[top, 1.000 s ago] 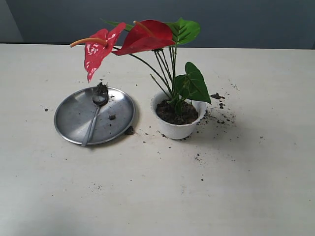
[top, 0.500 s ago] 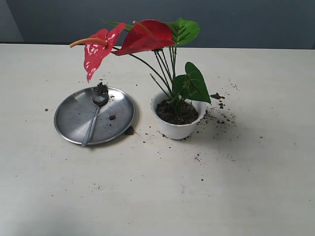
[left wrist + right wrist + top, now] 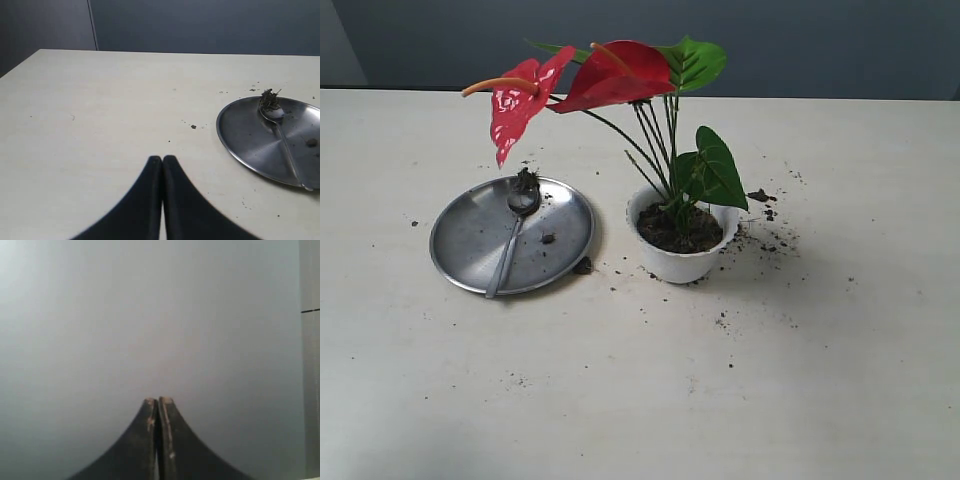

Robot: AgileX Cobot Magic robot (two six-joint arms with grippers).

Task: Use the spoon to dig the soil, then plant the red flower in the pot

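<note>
The red flower (image 3: 610,75) stands upright in the white pot (image 3: 680,262), its stems set in dark soil (image 3: 680,232). Left of the pot, the silver spoon (image 3: 512,238) lies on a round steel plate (image 3: 470,245), a clump of soil in its bowl. The left wrist view shows the same spoon (image 3: 280,132) on the plate (image 3: 245,137). My left gripper (image 3: 162,159) is shut and empty, low over bare table, apart from the plate. My right gripper (image 3: 158,400) is shut and empty, facing a plain grey wall. Neither arm shows in the exterior view.
Loose soil crumbs (image 3: 762,205) are scattered on the pale table (image 3: 640,400) right of the pot and in front of it. One clump (image 3: 583,266) lies by the plate's rim. A dark grey wall (image 3: 820,45) runs behind the table.
</note>
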